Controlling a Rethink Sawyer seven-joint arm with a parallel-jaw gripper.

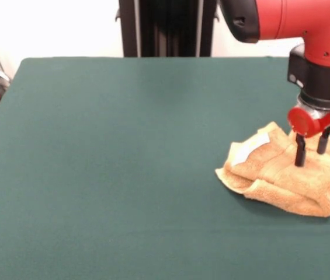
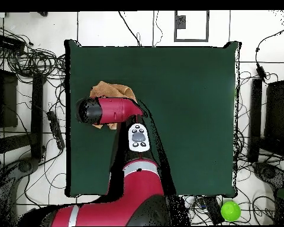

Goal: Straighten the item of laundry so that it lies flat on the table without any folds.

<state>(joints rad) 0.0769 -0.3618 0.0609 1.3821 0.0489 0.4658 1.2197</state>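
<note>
Crumpled golden-orange terry towel (image 1: 284, 178) with white label, on green-clothed desk (image 1: 124, 146); black two-fingered pincer (image 1: 311, 153) open, fingertips touching towel.

One towel (image 1: 284, 178) lies on one table (image 1: 112, 163), under one gripper (image 1: 312, 153); one green ball (image 2: 230, 211) sits off the table.

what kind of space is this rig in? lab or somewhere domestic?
Most likely a robotics lab. The robot arm works at a table covered in green cloth, with loose cables and equipment racks on the floor around it. The only household thing is the towel.
</note>
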